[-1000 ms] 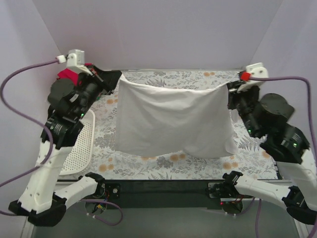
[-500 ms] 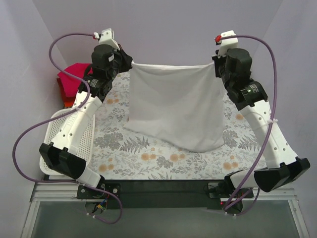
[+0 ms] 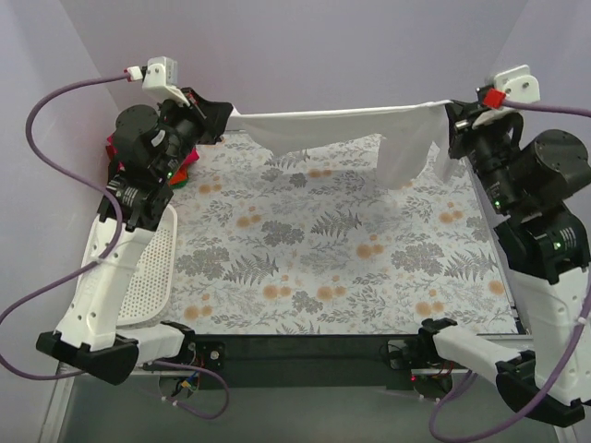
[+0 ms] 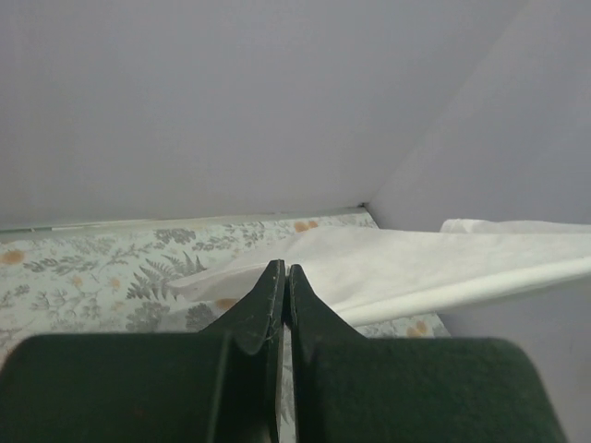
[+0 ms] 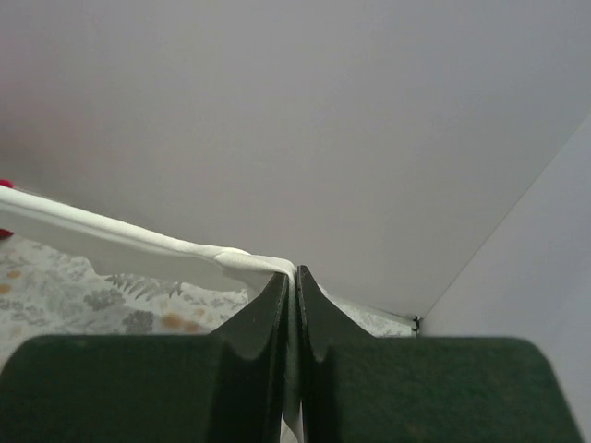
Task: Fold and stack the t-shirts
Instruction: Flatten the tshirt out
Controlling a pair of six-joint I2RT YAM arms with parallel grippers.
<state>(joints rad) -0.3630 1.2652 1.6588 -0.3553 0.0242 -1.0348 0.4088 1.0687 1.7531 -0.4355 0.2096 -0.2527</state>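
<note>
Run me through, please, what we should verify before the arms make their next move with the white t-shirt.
1. Left gripper shut on the white t-shirt: ok.
2. Right gripper shut on the shirt's other end: ok.
3. Shirt stretched between the two grippers: ok.
4. Cloth hanging evenly: not ok; it is pulled into a band, with a bunch drooping near the right gripper.
5. Folded coloured t-shirts tidy: cannot tell, mostly hidden behind the left arm.
6. White mesh basket apart from the shirt: ok.
</note>
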